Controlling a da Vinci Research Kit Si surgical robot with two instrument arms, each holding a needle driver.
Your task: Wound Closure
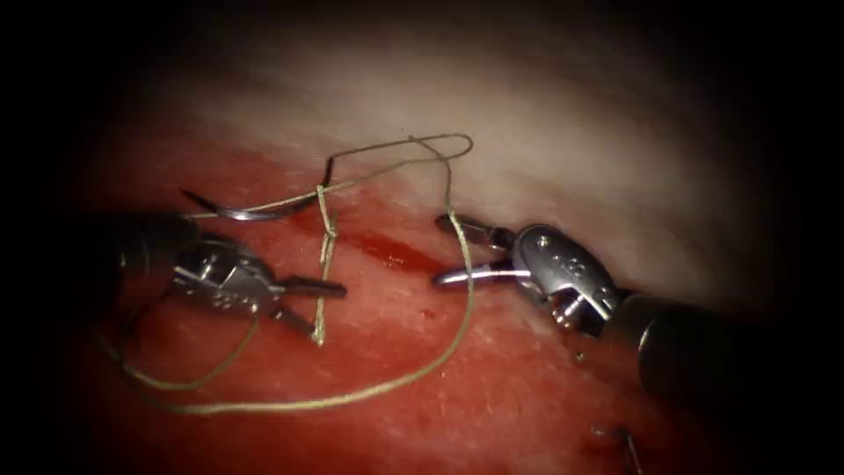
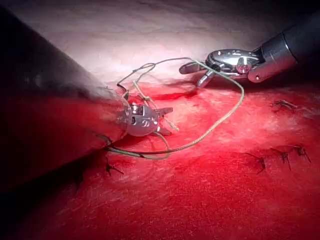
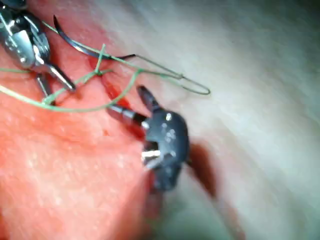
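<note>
Right, both tools are at the cut (image 1: 387, 251), a short dark-red slit glistening with red fluid (image 1: 400, 255) in the tissue (image 1: 527, 132), which is pale and smooth beyond the cut and wet, grainy red on the near side. Left of the cut, the left tool (image 1: 309, 303) has its slim steel jaws spread wide in a fork and grips nothing, though a twisted strand of thread (image 1: 290, 405) runs down between the fingertips. Just beyond that tool lies the needle (image 1: 251, 209), a thin, dark, curved sliver resting flat on the tissue left of the cut, free of both tools; whether its tip is in the surface I can't tell. From its blunt end the yellowish braided thread bends into a narrow hairpin over the pale tissue, then sweeps down past the right tool (image 1: 450, 251). That one sits at the cut's right end, jaws parted wide, thread crossing them, clamped on nothing.
</note>
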